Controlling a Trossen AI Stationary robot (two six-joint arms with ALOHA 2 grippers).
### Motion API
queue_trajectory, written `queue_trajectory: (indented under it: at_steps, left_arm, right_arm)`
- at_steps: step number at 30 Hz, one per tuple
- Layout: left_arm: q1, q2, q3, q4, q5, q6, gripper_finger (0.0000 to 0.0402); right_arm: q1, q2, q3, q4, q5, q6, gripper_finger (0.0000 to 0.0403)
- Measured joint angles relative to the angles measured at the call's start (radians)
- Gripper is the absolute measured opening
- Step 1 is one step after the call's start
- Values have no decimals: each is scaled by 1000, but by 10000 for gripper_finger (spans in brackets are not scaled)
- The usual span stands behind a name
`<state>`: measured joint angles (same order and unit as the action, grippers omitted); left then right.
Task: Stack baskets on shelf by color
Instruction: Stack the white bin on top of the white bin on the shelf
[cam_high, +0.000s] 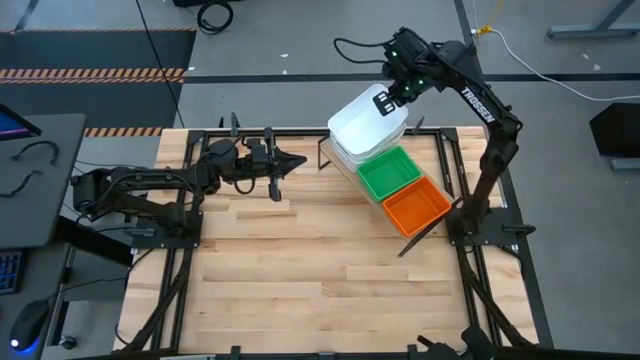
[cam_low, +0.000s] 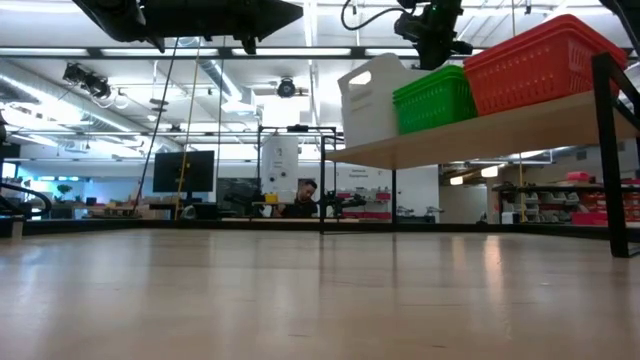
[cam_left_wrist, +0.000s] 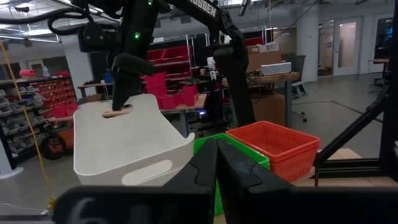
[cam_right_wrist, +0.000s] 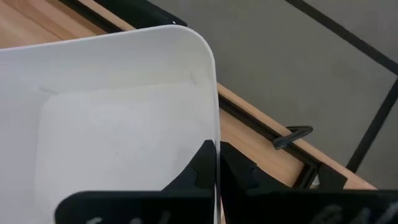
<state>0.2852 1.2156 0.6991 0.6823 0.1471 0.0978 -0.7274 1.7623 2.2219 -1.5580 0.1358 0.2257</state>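
Several white baskets (cam_high: 368, 125), one green basket (cam_high: 389, 172), two orange baskets (cam_high: 417, 207)

White basket (cam_right_wrist: 118, 124) cut off by right wrist view's edge; stack beneath it hidden.

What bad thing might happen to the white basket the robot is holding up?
The right gripper pinches only one wall of the tilted white basket, at its handle slot, so it might slip out or swing. It hangs tipped above the white stack on the shelf, so it could land crooked or bump the green basket beside it.
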Motion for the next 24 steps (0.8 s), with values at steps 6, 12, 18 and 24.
queue_trajectory:
  at_steps: [6,12,18,24]
  left_arm:
    - [0,0,0,0,0,-4,21]
    - [0,0,0,1,0,-7,22]
    - [0,0,0,2,0,-7,13]
    - [0,0,0,2,0,-6,19]
  right_arm:
    - [14,4,-47,17,14,16,19]
    - [20,5,-134,53,28,2,54]
    - [26,5,-195,96,28,-17,82]
    - [26,5,-205,126,27,-18,94]
